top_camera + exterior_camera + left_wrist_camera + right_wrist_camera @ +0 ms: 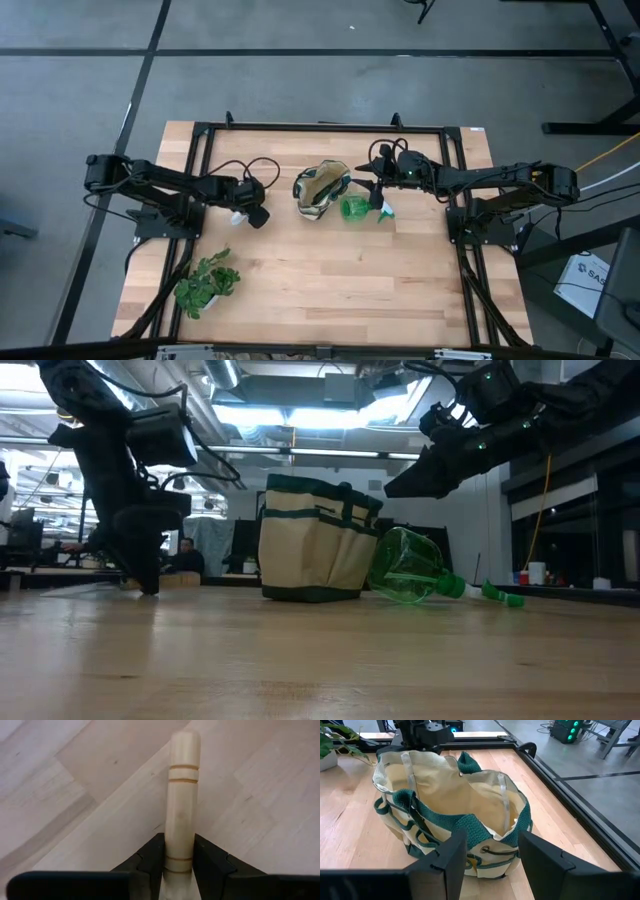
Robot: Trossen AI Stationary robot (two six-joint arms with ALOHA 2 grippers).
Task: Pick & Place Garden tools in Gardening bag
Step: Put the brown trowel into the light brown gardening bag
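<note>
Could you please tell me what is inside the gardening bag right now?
The right wrist view looks into the open gardening bag: only tan lining shows, no tool visible. Its bottom is hidden behind the near rim. The spray bottle lies outside, beside the bag.

Bag: small soft fabric pouch, cream and dark green outside with tan lining; stands upright near the middle of the table, mouth open upward, green handles and outer pockets showing in the low view and the right wrist view.
Spray bottle: translucent green, lying on its side on the table just beside the bag on the right arm's side; in the low view its round body leans against the bag's side, with the neck and trigger end pointing away from the bag.
Wooden handle: pale, rounded end, 2 grooves near the tip, 2 near the fingers; clamped between the left gripper's 2 fingers, over the wooden tabletop.
</note>
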